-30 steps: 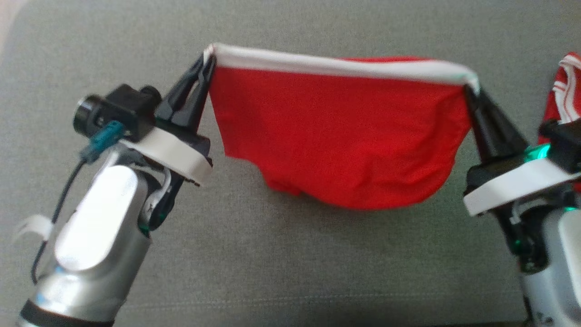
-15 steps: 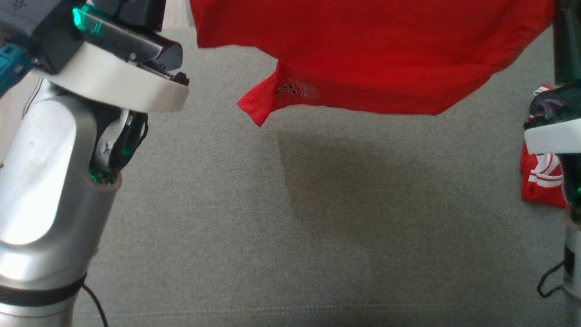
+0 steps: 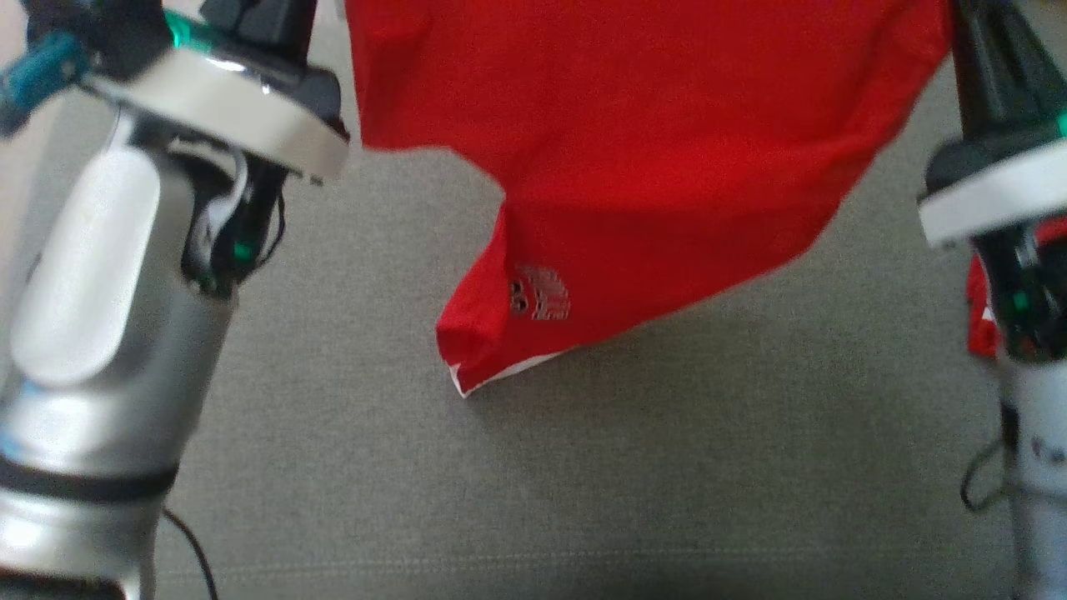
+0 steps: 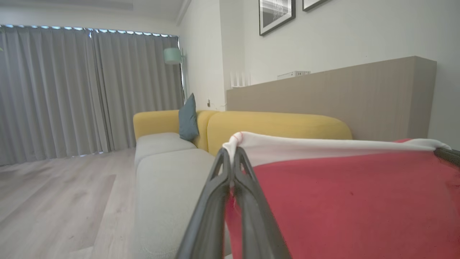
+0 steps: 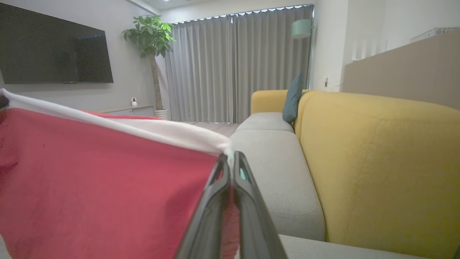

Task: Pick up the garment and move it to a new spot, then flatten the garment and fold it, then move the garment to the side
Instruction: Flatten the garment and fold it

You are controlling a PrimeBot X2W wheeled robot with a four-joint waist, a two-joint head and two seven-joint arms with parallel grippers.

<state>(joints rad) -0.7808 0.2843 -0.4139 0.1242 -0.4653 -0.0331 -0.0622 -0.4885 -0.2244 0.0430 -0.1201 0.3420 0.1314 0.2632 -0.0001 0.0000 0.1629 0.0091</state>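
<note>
You have the red garment [image 3: 633,167] hanging above the grey sofa seat [image 3: 583,483], stretched between both arms. A second ago the head view took in its whole white waistband and both sets of fingers. Now that camera has shifted, and the waistband runs off the top of the picture, so do not read all of that as the cloth moving. Compared with half a second ago, the lower corner with the small logo [image 3: 540,293] reaches further down toward the seat, and a sliver of white hem [image 3: 500,373] shows. Whether it touches the seat cannot be told. This looks like the carry to a new spot, with flattening and folding not yet begun.

The wrist views give you what the head view cuts off. The left gripper [image 4: 233,154] is pressed together on one end of the waistband [image 4: 323,147], and the right gripper [image 5: 231,158] pinches the other end. Both show the yellow sofa back [image 5: 377,144] behind the seat. From the head view you get the hanging lower edge, and a second red-and-white piece of clothing [image 3: 979,317] lying on the seat behind the right arm.
</note>
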